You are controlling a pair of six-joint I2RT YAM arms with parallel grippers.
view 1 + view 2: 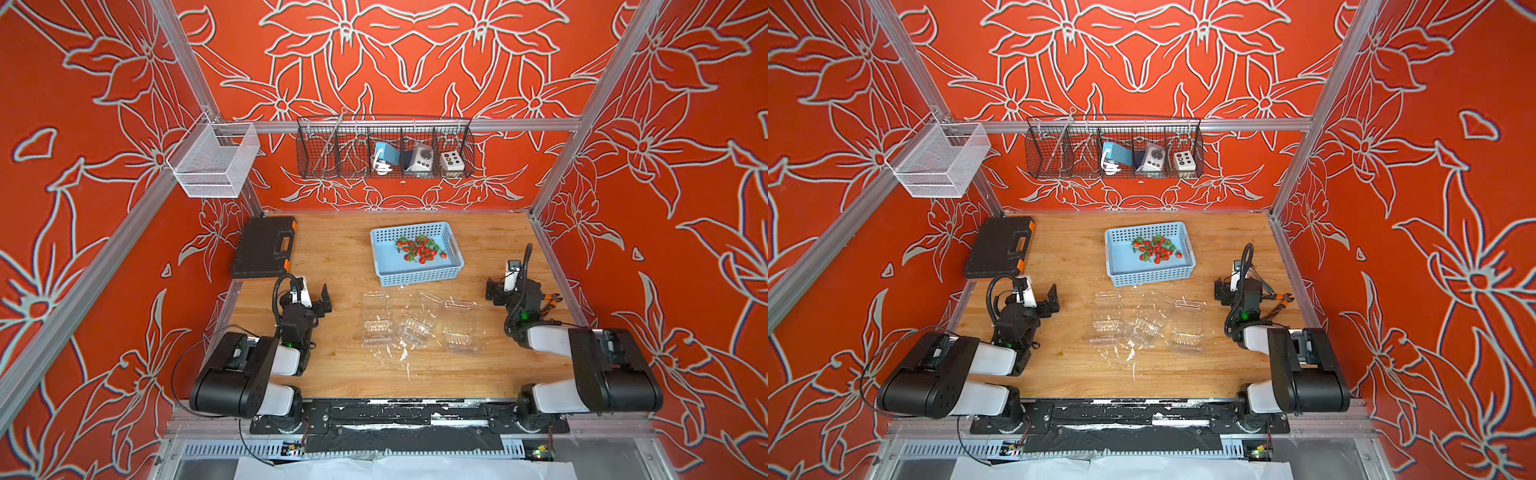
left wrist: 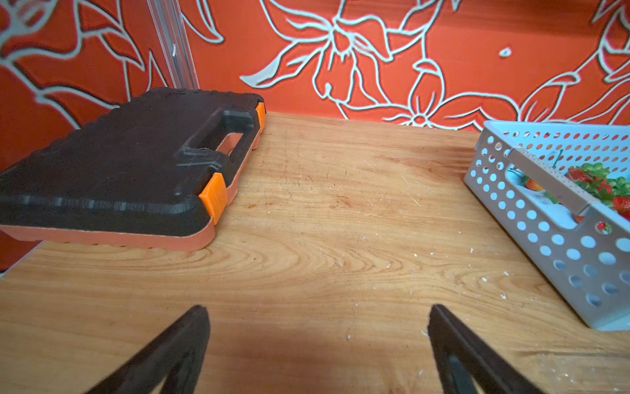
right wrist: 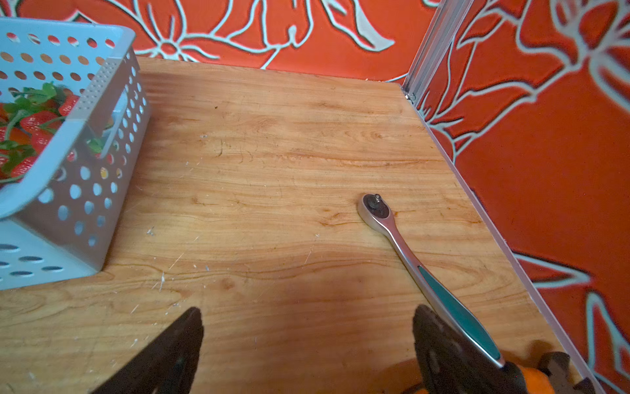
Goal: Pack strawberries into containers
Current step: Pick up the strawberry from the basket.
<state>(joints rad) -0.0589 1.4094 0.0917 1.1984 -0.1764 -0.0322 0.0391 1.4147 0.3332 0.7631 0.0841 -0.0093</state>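
your left pincer [image 2: 317,308] and right pincer [image 3: 308,308] both gape wide, holding nothing. strawberries [image 1: 420,248] lie in the blue basket [image 1: 419,277]; the containers [image 1: 413,330] sit on the table [image 1: 332,257] between it and your arms.

Left arm [image 1: 226,388] at lower left in a top view, right arm [image 1: 615,374] at lower right: bulky black joint housings with white shells between them. A green light [image 1: 286,344] glows on each. A black cable [image 1: 275,297] loops over each wrist, and a thin wire [image 1: 173,376] trails off the left arm. In the wrist views: matte black, tapering fingers [image 2: 177,348].
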